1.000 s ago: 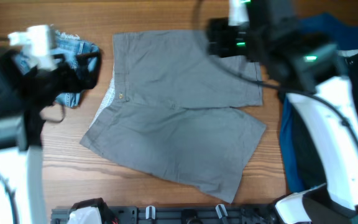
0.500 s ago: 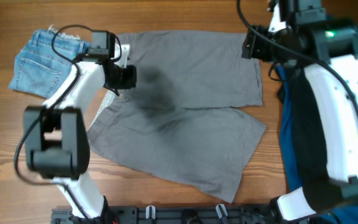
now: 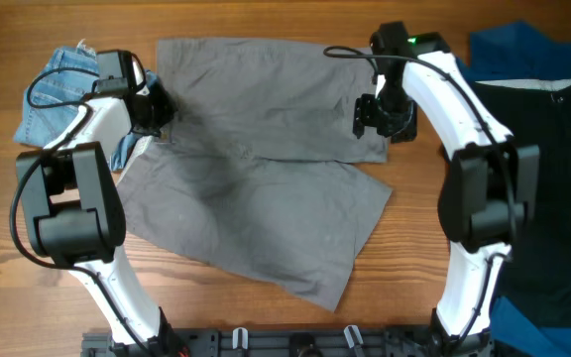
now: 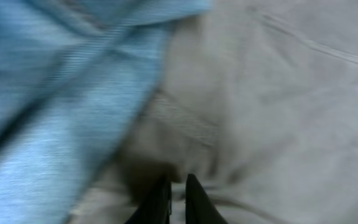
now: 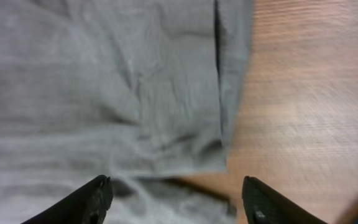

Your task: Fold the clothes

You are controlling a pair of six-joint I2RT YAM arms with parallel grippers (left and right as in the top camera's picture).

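The large grey shorts (image 3: 266, 178) lie spread across the middle of the table, the clothes I am working on. My left gripper (image 3: 157, 107) is at their waist on the left side. In the left wrist view its fingers (image 4: 178, 180) are shut on a fold of the pale grey cloth (image 4: 278, 93), next to the light-blue denim shorts (image 4: 55, 81). My right gripper (image 3: 373, 117) hovers over the hem of the upper leg. Its jaws (image 5: 176, 186) stand wide open above the hem corner (image 5: 104, 81), with nothing between them.
The denim shorts (image 3: 53, 94) lie at the far left, partly under my left arm. A dark-blue garment (image 3: 513, 50) and a black one (image 3: 553, 178) cover the right side. Bare wood (image 3: 414, 248) shows beside the hem (image 5: 303, 93).
My left gripper has shut on the waist and moved left, dragging the grey shorts that way. The right gripper came down onto the leg hem, still open.
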